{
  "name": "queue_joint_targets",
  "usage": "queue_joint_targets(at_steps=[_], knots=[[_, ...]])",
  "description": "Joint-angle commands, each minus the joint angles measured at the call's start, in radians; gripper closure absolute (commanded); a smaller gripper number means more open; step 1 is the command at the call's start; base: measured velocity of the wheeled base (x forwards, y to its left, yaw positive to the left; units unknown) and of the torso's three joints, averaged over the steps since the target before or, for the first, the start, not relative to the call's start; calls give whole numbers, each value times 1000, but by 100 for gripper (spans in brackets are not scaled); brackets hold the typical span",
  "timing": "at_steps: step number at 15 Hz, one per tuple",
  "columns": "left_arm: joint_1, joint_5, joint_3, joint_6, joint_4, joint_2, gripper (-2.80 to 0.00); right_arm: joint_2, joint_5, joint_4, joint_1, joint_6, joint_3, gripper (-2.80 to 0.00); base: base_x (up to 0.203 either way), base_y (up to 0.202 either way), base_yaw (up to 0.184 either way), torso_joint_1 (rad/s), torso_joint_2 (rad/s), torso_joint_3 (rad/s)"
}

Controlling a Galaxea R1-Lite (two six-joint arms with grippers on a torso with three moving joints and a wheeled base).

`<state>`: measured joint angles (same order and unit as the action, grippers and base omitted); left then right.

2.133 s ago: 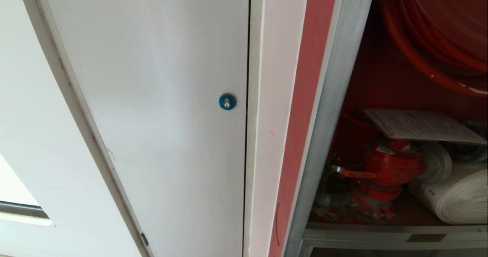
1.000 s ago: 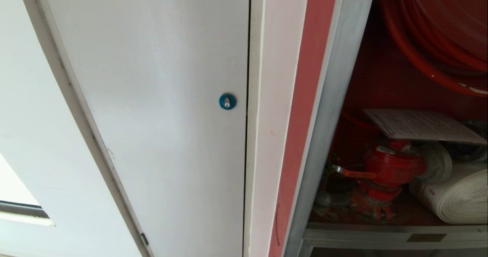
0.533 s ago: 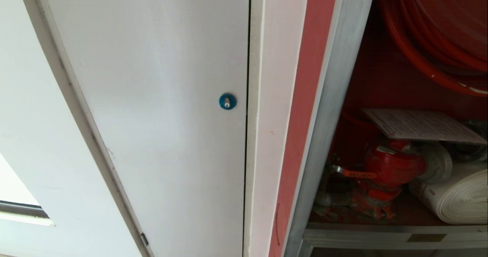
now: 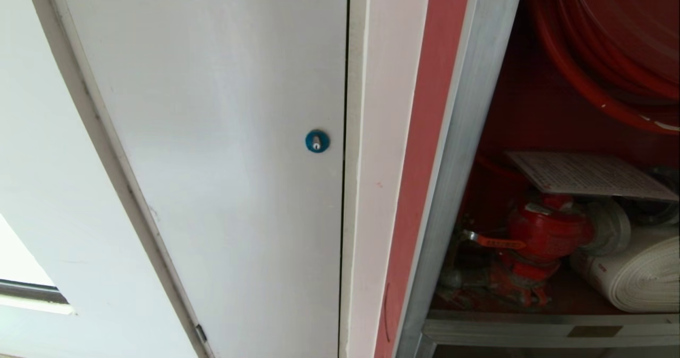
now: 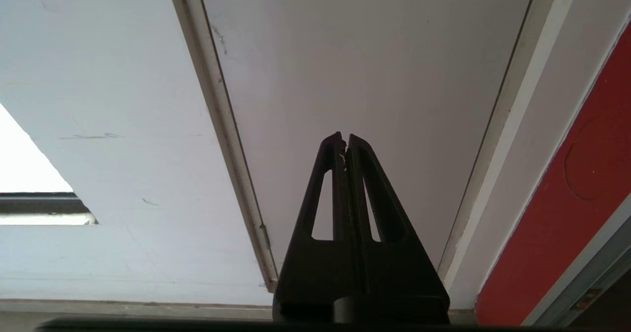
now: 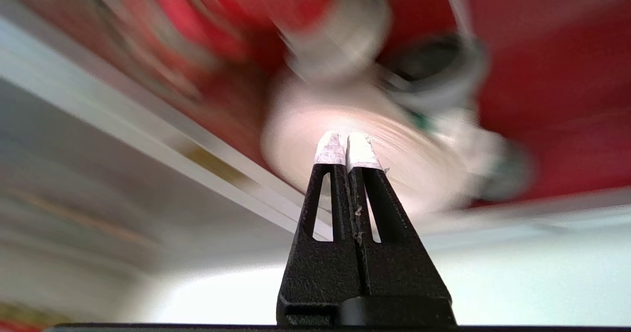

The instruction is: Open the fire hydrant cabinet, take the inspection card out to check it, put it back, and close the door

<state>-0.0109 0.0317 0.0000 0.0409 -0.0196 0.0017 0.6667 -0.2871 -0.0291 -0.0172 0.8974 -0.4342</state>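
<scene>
Reaching in with right end effector (image 6: 346, 147), tips pressed together, empty, facing the white hose (image 6: 345, 125). Cabinet (image 4: 462, 135) stands open; inspection card (image 4: 584, 175) lies atop the valve (image 4: 547, 230). Next: spread, pinch card edge.

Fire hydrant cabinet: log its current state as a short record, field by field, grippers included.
cabinet: fire hydrant cabinet stands open, red interior showing
card: inspection card lies flat above the red valve
hose: white rolled hose beside the valve
door: white one with blue lock in view, left of the open interior
left gripper: shut, empty, facing the white panel
right gripper: shut, empty, pointed at the hose
</scene>
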Motion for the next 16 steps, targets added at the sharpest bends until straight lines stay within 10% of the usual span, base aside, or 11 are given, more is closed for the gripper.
queue_joint_targets(at_steps=[1,11,12,16], knots=[[0,0,12,1,0,1,0,71,-46,-34,0,146,-59,0,0,0,0,0,0,0],[0,-1,12,1,0,0,0,232,-112,-102,44,353,-262,0,0,0,0,0,0,0],[0,1,12,1,0,0,0,237,-109,-106,94,421,-276,-280,0,0,0,0,0,0],[0,0,12,1,0,0,0,328,-50,-32,136,466,-297,-280,0,0,0,0,0,0]])
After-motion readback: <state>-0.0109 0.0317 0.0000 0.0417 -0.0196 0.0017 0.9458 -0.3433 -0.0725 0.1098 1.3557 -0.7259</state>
